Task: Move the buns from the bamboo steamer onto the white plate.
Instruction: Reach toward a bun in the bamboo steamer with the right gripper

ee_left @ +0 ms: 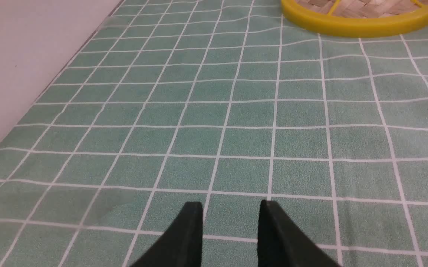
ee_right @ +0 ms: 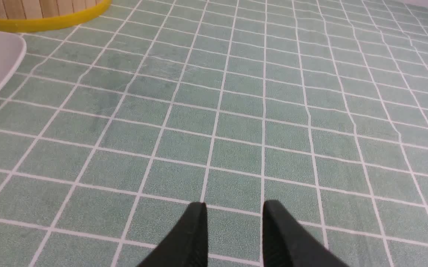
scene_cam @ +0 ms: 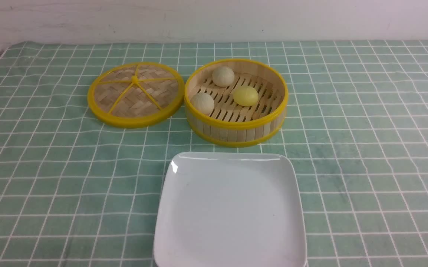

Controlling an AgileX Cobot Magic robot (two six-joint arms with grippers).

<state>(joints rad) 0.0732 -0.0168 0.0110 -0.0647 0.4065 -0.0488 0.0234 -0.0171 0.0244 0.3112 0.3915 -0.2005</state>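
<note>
Buns (scene_cam: 223, 76) first: where are they?

All three buns sit in the steamer (scene_cam: 236, 129), upper middle of the front view. None is on the plate (scene_cam: 229, 207).

Start close, then. What about the arms?

The left gripper (ee_left: 230, 203) shows in its own wrist camera. Its two black fingers are parted, with green checked cloth (ee_left: 199, 129) bare between them, and they grip nothing. The right gripper (ee_right: 234, 202) looks the same in its camera, fingers spread and empty over the cloth.

And the plate?

White, square with rounded corners, lower middle of the front view. The bottom of the frame cuts its near edge, and its surface is bare.

Behind it?

The steamer stands just beyond the plate's far edge, with a narrow strip of cloth between them. Inside, one pale bun (scene_cam: 202, 103) lies against the left wall and a yellow bun (scene_cam: 245, 95) lies near the middle. The other pale one lies by the far wall. They are all apart from each other.

Anything else?

The lid (scene_cam: 132, 121) lies flat just left of the steamer. I cannot tell whether the two rims touch. Farther back, the cloth ends at a white wall (scene_cam: 214, 18) across the top of the frame.
</note>
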